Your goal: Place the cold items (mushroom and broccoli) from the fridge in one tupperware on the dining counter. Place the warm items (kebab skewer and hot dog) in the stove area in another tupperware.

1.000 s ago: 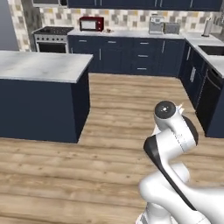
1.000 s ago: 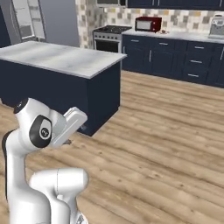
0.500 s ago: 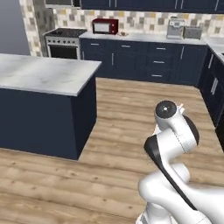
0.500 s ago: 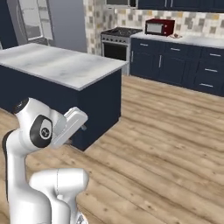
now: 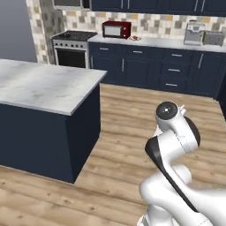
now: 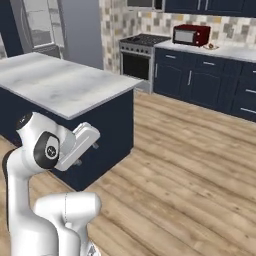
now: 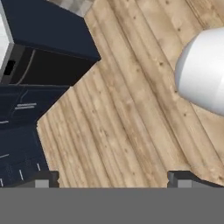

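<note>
End effector (image 7: pixel 113 177) — dark tips spread wide, empty, pointed down at the pale plank floor (image 7: pixel 127 109), stowed for travel. Grey marble island tabletop (image 5: pixel 42 84) bare; mushroom, broccoli, skewer, hot dog, tupperware — not located. Black-and-steel stove (image 5: pixel 73 46), red microwave (image 5: pixel 116 29) far ahead.

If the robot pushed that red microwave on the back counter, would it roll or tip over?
Probably neither. The red microwave is a wide, low box sitting flat on the counter, so it would likely slide. It looks bulky, so likely heavy for the open gripper.
</note>
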{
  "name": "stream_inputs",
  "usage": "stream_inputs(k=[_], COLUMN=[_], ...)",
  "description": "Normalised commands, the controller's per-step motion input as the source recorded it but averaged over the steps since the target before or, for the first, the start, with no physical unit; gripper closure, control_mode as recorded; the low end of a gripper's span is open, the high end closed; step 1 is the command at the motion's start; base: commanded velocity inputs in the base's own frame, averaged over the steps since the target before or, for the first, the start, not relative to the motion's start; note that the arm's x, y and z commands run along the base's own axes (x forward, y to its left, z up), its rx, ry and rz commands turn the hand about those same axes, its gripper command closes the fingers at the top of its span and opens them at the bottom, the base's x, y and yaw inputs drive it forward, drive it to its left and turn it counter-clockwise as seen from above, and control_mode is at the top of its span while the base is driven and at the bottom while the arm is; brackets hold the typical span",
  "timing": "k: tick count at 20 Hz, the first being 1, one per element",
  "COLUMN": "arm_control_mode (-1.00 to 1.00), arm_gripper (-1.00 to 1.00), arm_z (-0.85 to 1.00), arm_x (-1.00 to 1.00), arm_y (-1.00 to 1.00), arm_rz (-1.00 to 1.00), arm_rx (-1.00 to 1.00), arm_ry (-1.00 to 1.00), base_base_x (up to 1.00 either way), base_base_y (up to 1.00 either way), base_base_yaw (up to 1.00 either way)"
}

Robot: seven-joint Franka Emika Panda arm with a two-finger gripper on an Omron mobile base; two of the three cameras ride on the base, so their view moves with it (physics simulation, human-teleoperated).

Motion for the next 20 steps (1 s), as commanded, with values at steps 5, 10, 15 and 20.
stream_inputs(k=[5, 10, 15, 20], arm_control_mode=[1.0, 1.0, 1.0, 1.0], arm_gripper=[-1.0, -1.0, -1.0, -1.0], arm_z=[0.0, 0.0, 0.0, 0.0], arm_x=[0.0, 0.0, 0.0, 0.0], arm_y=[0.0, 0.0, 0.0, 0.0], arm_rz=[0.0, 0.0, 0.0, 0.0], arm_rx=[0.0, 0.0, 0.0, 0.0], arm_ry=[0.0, 0.0, 0.0, 0.0], base_base_x=[1.0, 1.0, 1.0, 1.0], base_base_y=[-0.74, -0.74, -0.77, -0.86], base_base_yaw=[0.18, 0.22, 0.27, 0.22])
